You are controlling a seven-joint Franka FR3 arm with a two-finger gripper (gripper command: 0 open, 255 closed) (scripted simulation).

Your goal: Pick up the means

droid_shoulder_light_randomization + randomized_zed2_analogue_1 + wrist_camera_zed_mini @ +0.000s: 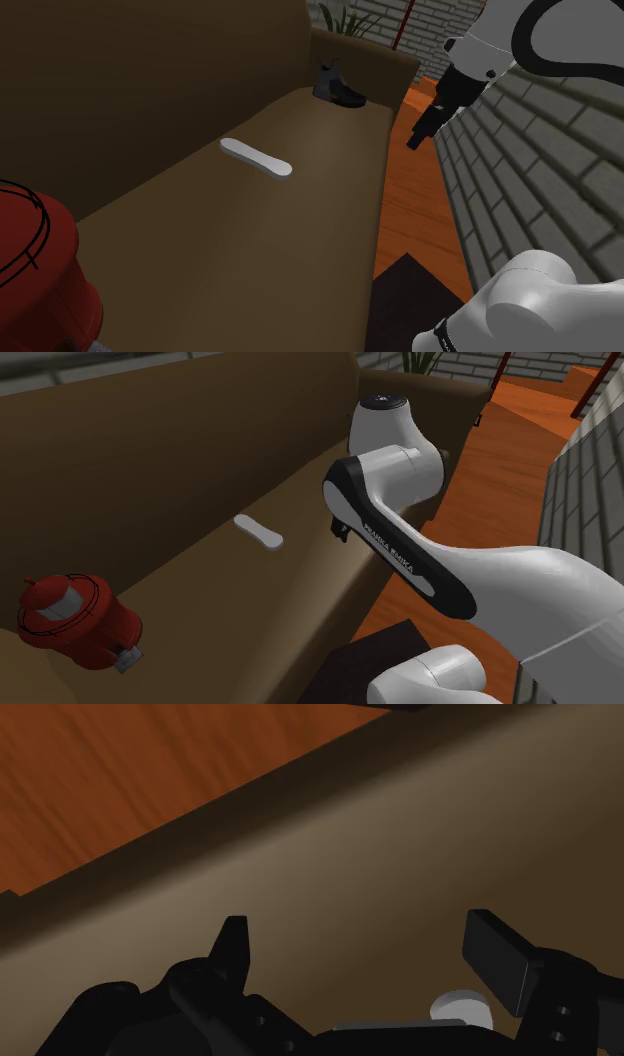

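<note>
Lighting: dim, even throughout. Brown sofa (pixel 250 240) murky (backrest darkest); orange wooden floor (pixel 415 190) brighter; dark shadow band along seat's front edge, wrist view.

arm (pixel 395 472): I see it bent across the middle of the second exterior view | gripper (pixel 414 141): upper right of shoulder view, pointing down-left | fingers (pixel 497 956): standing apart

You're looking at a matt, smooth brown sofa seat (pixel 250 260). The white flat piece (pixel 256 159) on it reads plain and smooth too. The floor (pixel 415 200) is grained wood, the wall (pixel 540 170) rough grey brick, your arm's shell (pixel 520 572) glossy white.
</note>
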